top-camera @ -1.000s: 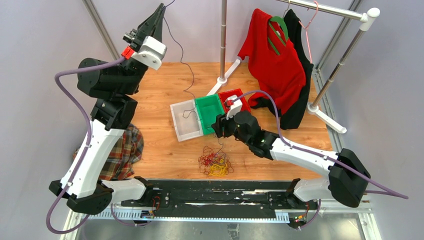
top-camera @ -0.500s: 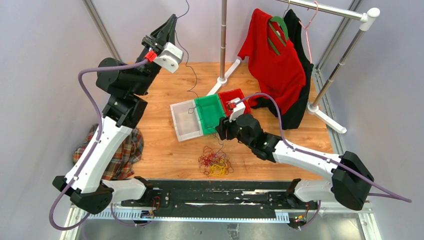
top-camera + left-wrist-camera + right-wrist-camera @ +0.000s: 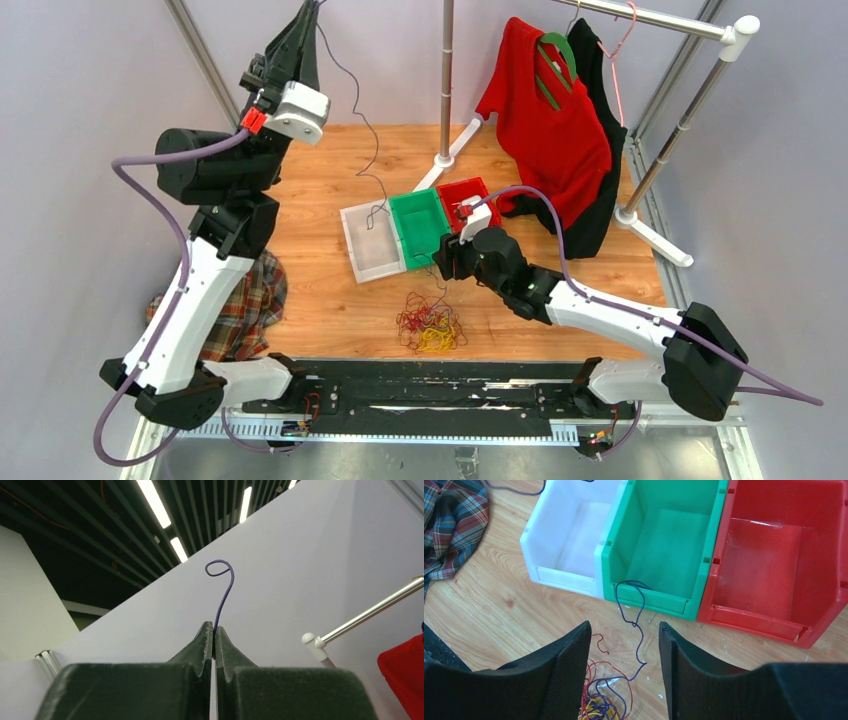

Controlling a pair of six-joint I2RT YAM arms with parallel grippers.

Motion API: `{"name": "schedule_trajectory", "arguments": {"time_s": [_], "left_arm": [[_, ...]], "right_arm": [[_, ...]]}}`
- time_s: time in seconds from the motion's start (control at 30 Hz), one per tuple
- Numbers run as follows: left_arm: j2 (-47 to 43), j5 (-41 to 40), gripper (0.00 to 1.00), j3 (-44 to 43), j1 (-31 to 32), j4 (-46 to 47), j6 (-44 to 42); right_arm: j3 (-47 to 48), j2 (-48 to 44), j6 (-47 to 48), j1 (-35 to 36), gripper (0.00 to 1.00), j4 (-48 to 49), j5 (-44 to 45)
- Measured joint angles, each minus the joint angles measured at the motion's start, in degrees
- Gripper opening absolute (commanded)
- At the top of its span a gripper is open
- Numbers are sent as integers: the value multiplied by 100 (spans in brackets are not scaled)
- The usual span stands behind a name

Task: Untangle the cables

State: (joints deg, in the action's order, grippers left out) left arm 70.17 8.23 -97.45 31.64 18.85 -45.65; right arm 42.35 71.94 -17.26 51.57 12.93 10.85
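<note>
The cables form a tangle (image 3: 430,325) of yellow, red and purple strands on the wood floor in front of the bins, seen also at the bottom of the right wrist view (image 3: 596,705). My left gripper (image 3: 316,8) (image 3: 214,629) is raised high at the back left, shut on one purple cable (image 3: 346,78) (image 3: 223,592). That cable hangs down towards the white bin (image 3: 372,262). My right gripper (image 3: 441,262) (image 3: 624,626) hovers open above the tangle. A purple strand (image 3: 640,645) lies on the floor between its fingers, untouched, looping up against the green bin's front wall.
White (image 3: 566,577), green (image 3: 654,602) and red (image 3: 754,617) bins stand in a row. A plaid cloth (image 3: 240,300) lies at the left. A clothes rack (image 3: 446,80) with a red shirt (image 3: 545,110) and a black garment stands at the back right.
My left arm swung right and lower with the purple cable, then back left and higher. The cable's hanging end lifted a little over the white bin. The right arm barely shifted.
</note>
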Motion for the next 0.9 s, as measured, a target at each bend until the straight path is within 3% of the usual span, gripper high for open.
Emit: {"name": "schedule_trajectory", "arguments": {"time_s": [0.23,0.47,0.77,0.9], "left_arm": [[-450,-24,0,1060,0,188,144],[-348,-186,1,2229,-37,175,-20],[-48,-284,0,2277,-326,96,-221],[-317,-334,0,2529,-372,-391,-229]], "right_arm": [[-13,-4,-72,0,51,4,0],[-247,-140,-120,0,51,7,0],[-339,-293,-122,0,50,2,13],[-354,-337,-122,-2,50,-22,31]]}}
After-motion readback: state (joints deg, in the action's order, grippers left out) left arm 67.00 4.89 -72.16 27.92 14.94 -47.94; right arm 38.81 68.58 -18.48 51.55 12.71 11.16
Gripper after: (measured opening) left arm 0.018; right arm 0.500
